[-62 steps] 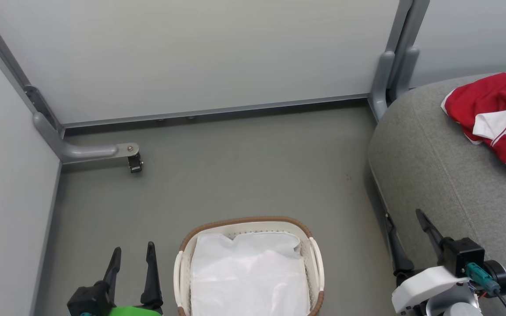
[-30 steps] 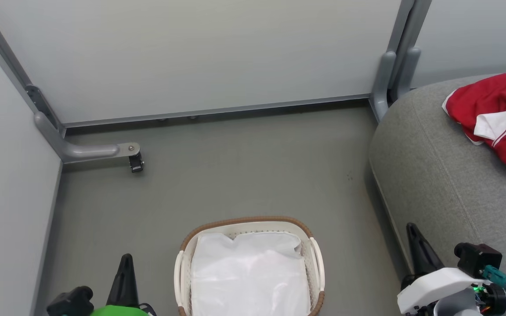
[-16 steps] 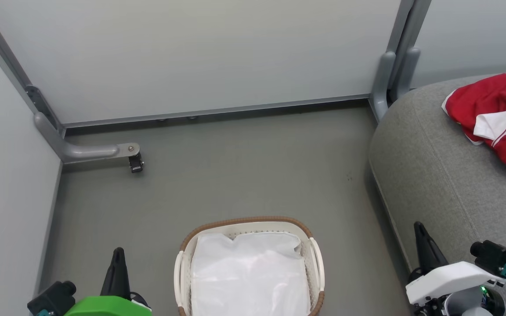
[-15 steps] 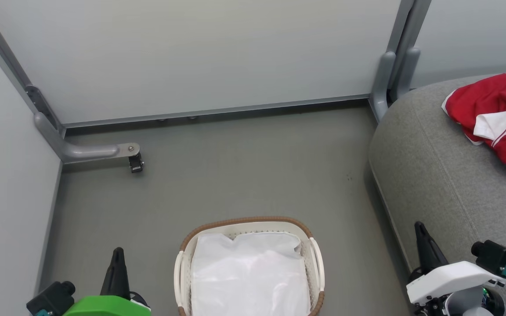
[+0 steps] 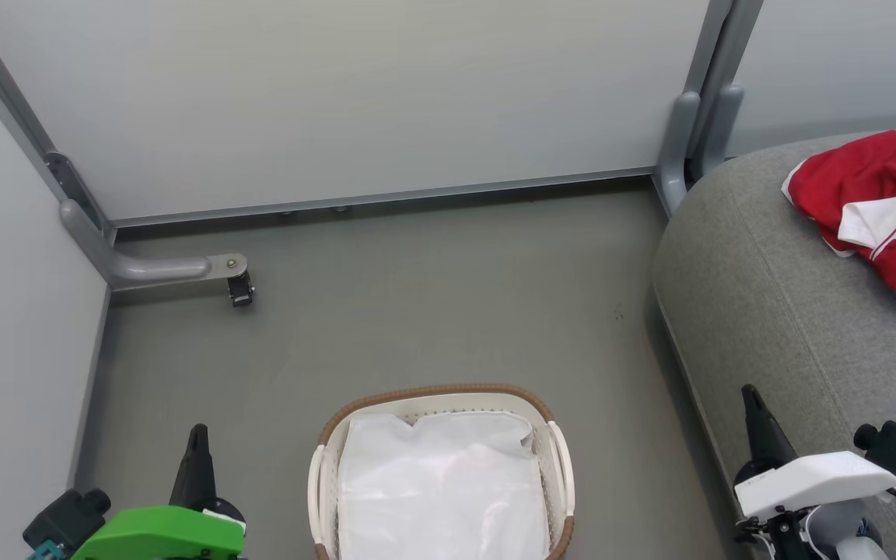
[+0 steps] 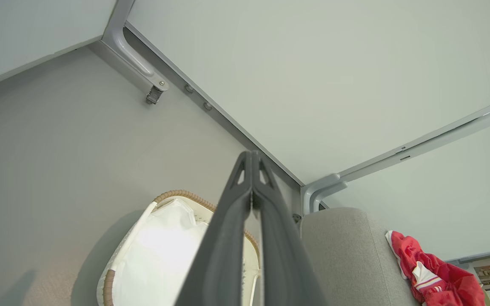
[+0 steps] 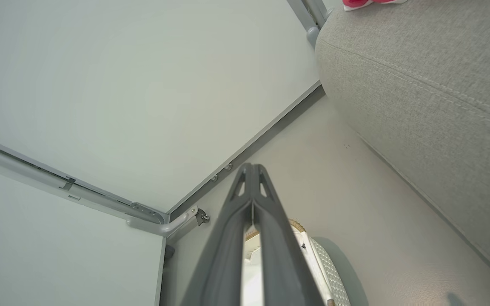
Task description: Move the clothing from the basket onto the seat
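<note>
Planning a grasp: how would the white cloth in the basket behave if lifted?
The white cloth lies wrinkled, moulded to the walls of the basket, so it is probably floppy and light. Its faint sheen suggests it might slip from a narrow pinch.

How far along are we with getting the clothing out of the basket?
Done: red clothing lies on the seat. In hand: nothing; the left gripper and right gripper are both shut and empty, either side of the basket. Left: perhaps nothing; a white sheet covers the basket's inside, and whatever may lie under it is hidden.
</note>
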